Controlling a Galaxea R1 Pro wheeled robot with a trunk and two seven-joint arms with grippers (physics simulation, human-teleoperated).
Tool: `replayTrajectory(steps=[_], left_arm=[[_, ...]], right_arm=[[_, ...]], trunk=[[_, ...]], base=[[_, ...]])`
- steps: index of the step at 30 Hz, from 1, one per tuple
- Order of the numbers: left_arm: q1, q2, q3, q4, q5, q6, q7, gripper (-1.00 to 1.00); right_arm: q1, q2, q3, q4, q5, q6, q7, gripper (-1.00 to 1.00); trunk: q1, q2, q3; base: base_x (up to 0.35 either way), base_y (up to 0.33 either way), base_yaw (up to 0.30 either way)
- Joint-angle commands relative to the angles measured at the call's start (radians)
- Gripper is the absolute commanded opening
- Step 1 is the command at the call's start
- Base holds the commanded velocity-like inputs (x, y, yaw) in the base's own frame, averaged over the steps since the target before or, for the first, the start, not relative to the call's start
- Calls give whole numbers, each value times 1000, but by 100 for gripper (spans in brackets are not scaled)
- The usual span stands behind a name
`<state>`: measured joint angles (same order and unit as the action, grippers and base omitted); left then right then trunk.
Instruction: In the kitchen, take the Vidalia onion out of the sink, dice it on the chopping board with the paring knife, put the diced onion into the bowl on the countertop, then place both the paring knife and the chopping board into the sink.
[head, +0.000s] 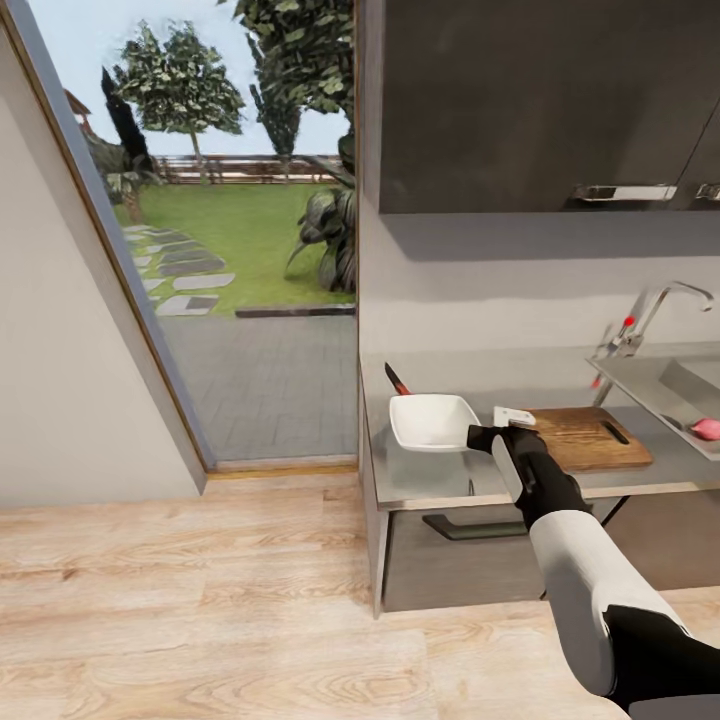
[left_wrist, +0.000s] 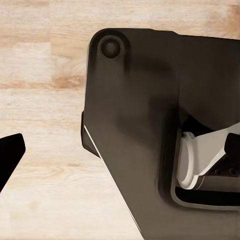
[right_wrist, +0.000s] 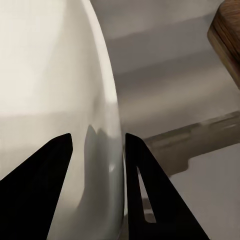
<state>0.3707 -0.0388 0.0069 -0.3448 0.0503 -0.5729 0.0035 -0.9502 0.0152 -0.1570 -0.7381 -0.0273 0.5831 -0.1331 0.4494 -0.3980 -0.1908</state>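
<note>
While the right gripper (head: 482, 437) sits at the right rim of the bowl (head: 430, 420), its fingers (right_wrist: 47, 190) straddle that rim at a moderate spread, not closed on it. Across the tabletop (head: 440, 480), the Vidalia onion (head: 706, 428) lies far to the right in the sink (head: 660, 385), beyond the chopping board (head: 590, 436), whose long axis runs left to right. Just behind the bowl's far left corner rests the paring knife (head: 397, 379). The right arm is nearer the onion; I cannot tell the left gripper's state.

No text, label, brand, number or sign can be read on anything here.
</note>
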Motion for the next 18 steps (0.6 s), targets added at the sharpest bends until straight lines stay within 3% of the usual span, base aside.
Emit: replayTrajectory(steps=[1,18], left_arm=[[1,0,0,-2,5,-1,-1,100],[1,-1,0,-2,5,-1,-1,100]], right_arm=[[-1,2,-3,-1,-3,4,-4,-100],[-1,3,-3,0,-3,4,-3,-100]], trunk=[[1,-2,-2],[1,-2,-20]], base=[[0,0,0],[0,0,0]])
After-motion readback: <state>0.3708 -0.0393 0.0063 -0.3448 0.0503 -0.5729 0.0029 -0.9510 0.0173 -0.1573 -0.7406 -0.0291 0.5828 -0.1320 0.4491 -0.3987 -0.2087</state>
